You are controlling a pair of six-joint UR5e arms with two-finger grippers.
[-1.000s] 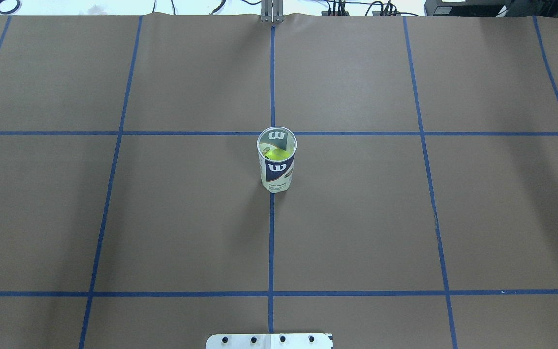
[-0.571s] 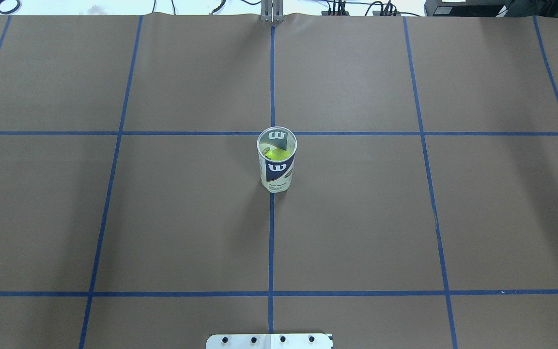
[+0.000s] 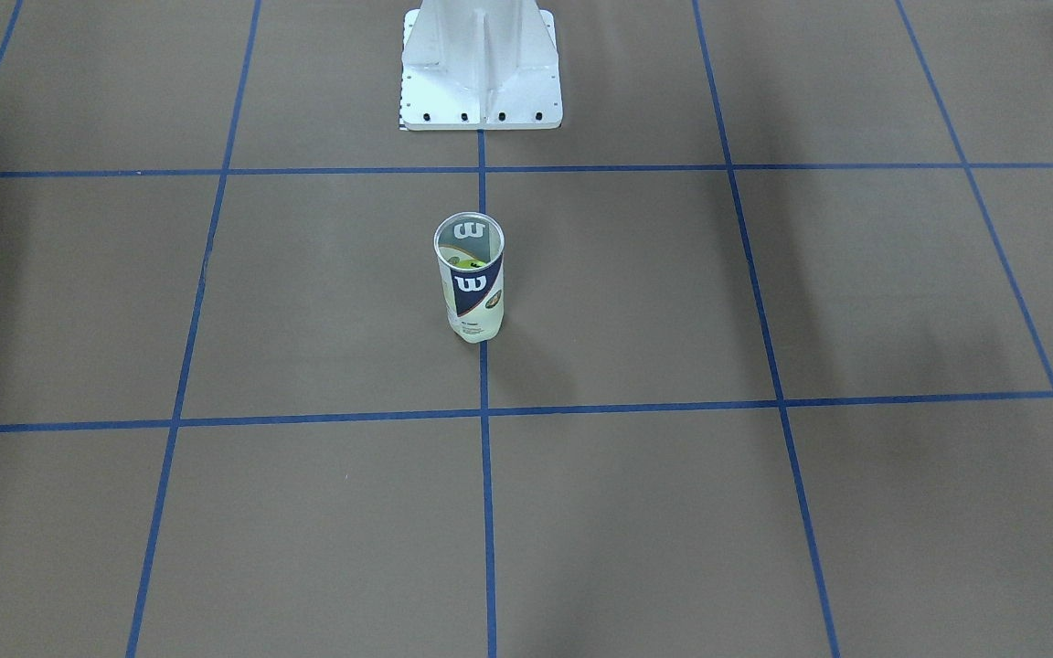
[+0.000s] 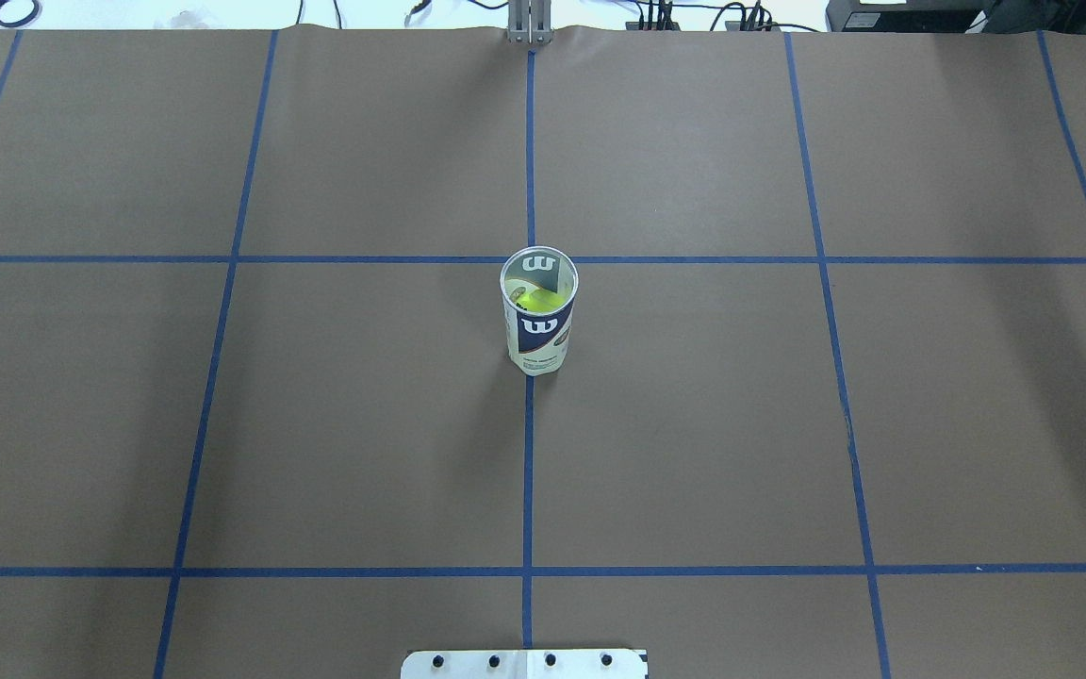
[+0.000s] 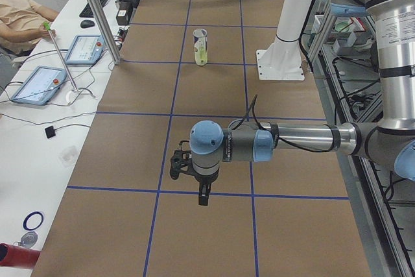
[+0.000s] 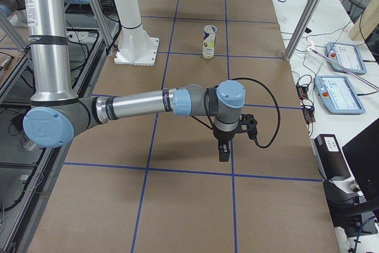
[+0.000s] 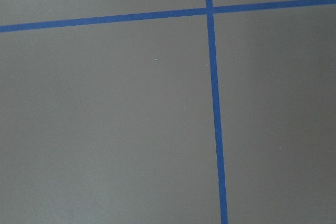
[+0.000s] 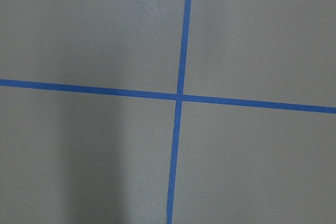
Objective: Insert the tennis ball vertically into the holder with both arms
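Standing far from left fingers [image 5: 203, 194] and right fingers [image 6: 224, 150], the holder [image 4: 539, 328] looks light, crushable; grip mid-wall gently. Finger spread: cannot tell.

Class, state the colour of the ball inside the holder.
Yellow-green. The ball shows best in the overhead view, through the open top of the holder.

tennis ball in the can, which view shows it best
Overhead exterior: it looks down the holder's open top onto the yellow-green ball. Front-facing shows only a sliver; side views show the holder far and small; wrist views show only table.
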